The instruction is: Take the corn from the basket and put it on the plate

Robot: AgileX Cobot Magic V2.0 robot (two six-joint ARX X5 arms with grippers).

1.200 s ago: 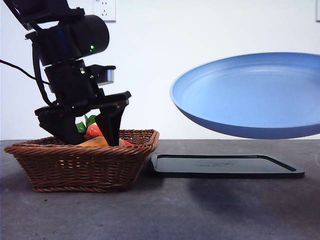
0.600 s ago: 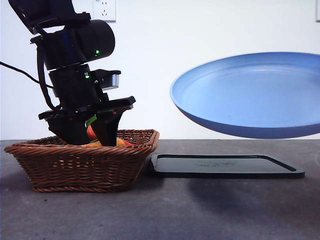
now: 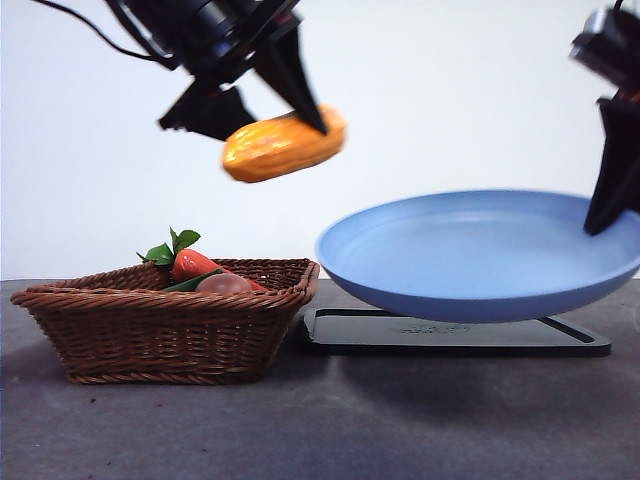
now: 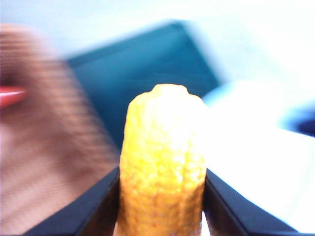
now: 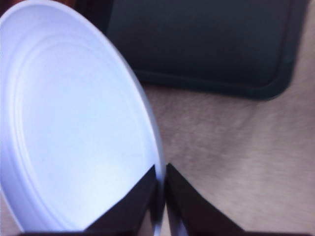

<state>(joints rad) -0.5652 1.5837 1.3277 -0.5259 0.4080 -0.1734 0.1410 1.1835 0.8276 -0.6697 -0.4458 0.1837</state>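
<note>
The orange-yellow corn [image 3: 283, 143] hangs high in the air above the gap between basket and plate, with my left gripper [image 3: 262, 95] shut on it; in the left wrist view the corn [image 4: 162, 162] fills the space between the jaws of the left gripper [image 4: 162, 201]. The brown wicker basket [image 3: 160, 320] sits on the table at the left. My right gripper [image 3: 612, 195] holds the light-blue plate [image 3: 480, 255] by its rim, tilted, just above the black tray. In the right wrist view the right gripper [image 5: 160, 189] pinches the plate [image 5: 74, 132] edge.
A flat black tray [image 3: 450, 333] lies on the grey table under the plate. Inside the basket are a red-orange vegetable with green leaves [image 3: 190, 262] and a pinkish-tan round item [image 3: 224, 284].
My left gripper rose out of the basket with the corn and moved right toward the plate. The plate came down lower and slightly left, and the right arm now shows at the right.
</note>
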